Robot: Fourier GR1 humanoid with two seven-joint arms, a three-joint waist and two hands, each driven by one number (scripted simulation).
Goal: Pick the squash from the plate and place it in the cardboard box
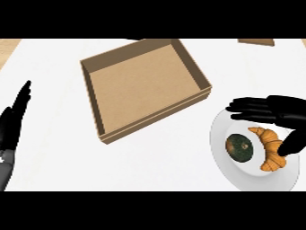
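Squash [239,147] sits dark and round on the plate [248,179], right of the cardboard box [142,85], beside a croissant [269,150]. It looks hard and smooth (maybe slippery), so hold its round sides. Right hand [281,112] hovers open, holding nothing; left hand [13,121] rests open.

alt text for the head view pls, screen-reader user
The right robot hand hovers open over a white plate holding a dark green squash and a croissant. An open cardboard box sits to the left; the left robot hand rests at the left edge.
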